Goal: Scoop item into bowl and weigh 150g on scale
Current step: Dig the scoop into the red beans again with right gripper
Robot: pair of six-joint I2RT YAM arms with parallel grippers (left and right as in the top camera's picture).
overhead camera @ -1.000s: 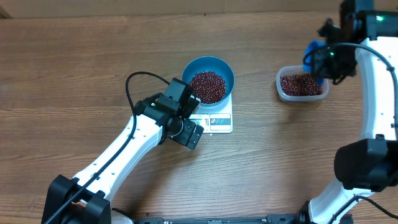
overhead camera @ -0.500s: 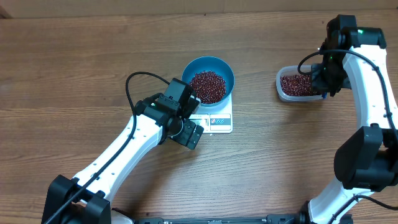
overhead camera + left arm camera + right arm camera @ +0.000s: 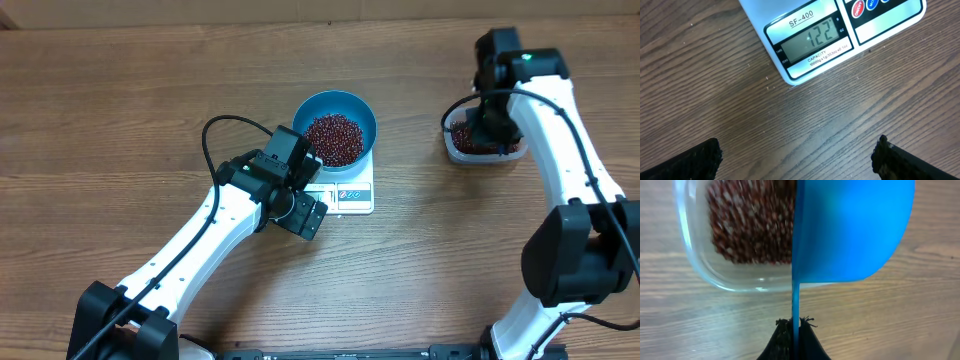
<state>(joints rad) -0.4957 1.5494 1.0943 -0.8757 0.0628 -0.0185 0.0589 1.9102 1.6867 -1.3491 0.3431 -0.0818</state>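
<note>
My right pincer [image 3: 795,330], pinching the scoop [image 3: 850,230] by its handle that runs straight up the wrist frame, hangs over the tub [image 3: 695,265], beans [image 3: 750,225] at upper left; bowl [image 3: 350,103] on scale [image 3: 350,195] sits centre overhead, nearer my spread left pincer [image 3: 797,150].

Right gripper [image 3: 795,330], clamped on the blue scoop [image 3: 850,230], has moved down near the table's 2 o'clock corner. It now hangs over the clear tub [image 3: 715,282] of beans [image 3: 750,225].

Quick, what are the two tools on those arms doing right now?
Left tool: open, holding nothing.
Right tool: closed on the handle of the blue scoop.
</note>
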